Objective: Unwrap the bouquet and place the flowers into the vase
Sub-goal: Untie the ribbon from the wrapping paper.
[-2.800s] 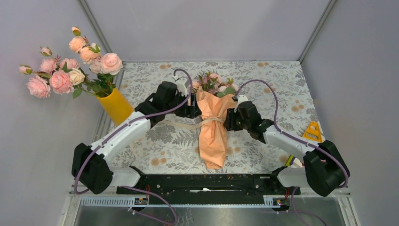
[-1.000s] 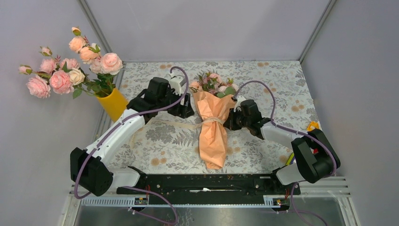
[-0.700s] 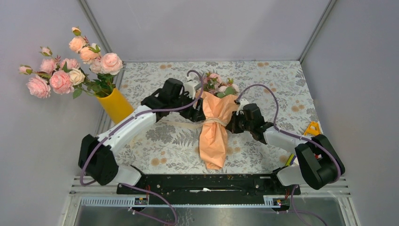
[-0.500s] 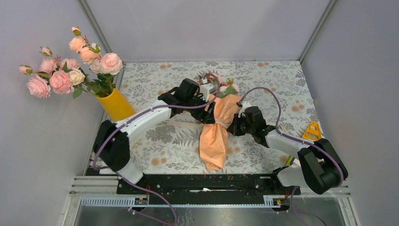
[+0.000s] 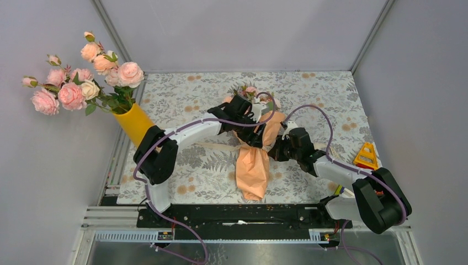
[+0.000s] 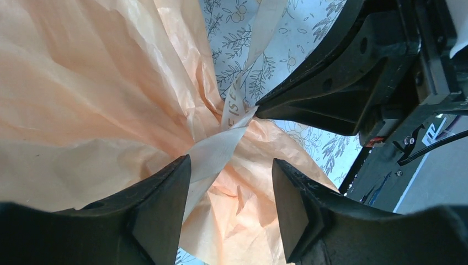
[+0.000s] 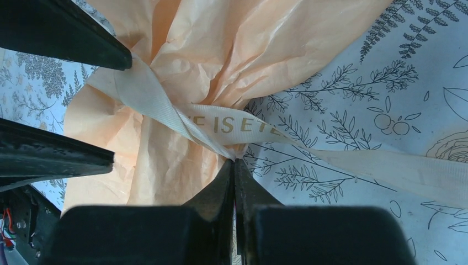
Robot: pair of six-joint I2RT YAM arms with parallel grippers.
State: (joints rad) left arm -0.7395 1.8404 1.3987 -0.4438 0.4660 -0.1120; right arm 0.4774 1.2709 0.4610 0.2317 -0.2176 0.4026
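Crinkled peach-orange paper is seen on the bouquet (image 5: 253, 168) at centre frame, tied with a beige ribbon (image 7: 232, 126) printed in gold letters. The tablecloth (image 5: 182, 94) is patterned with grey leaf sprigs and orange fruit on white. At upper left, a plain yellow-orange vase (image 5: 134, 122) and pale pink and peach roses (image 5: 72, 88) are seen.

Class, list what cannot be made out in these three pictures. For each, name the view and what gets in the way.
1. Stems of the flowers: top view, wrapped inside the bouquet paper; wrist views show only paper and ribbon.
2. Ribbon knot: top view, under the left claw.
3. Mouth of the vase: top view, covered by the big roses.
4. Ribbon lettering: both wrist views, folds hide part.
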